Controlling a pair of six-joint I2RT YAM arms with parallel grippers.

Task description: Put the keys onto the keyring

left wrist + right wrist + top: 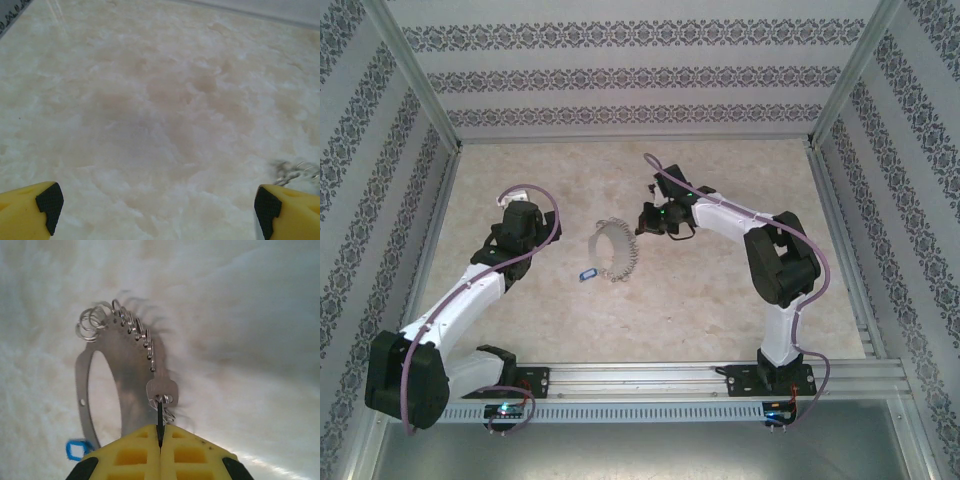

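Threading step: my right end effector [160, 432] is clamped on a silvery key [161, 389] at the rim of the keyring [100, 390].
The left end effector [160, 212] hangs fingers apart over the bench [150, 110]. A blue key [586, 272] tag lies beside the keyring. Next, I judge, the left must steady the keyring.

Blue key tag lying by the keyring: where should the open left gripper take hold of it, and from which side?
Probably pinch the blue key tag across its body, straight down from above with the left gripper: it lies flat on the table, its left side open, the keyring close on its right.
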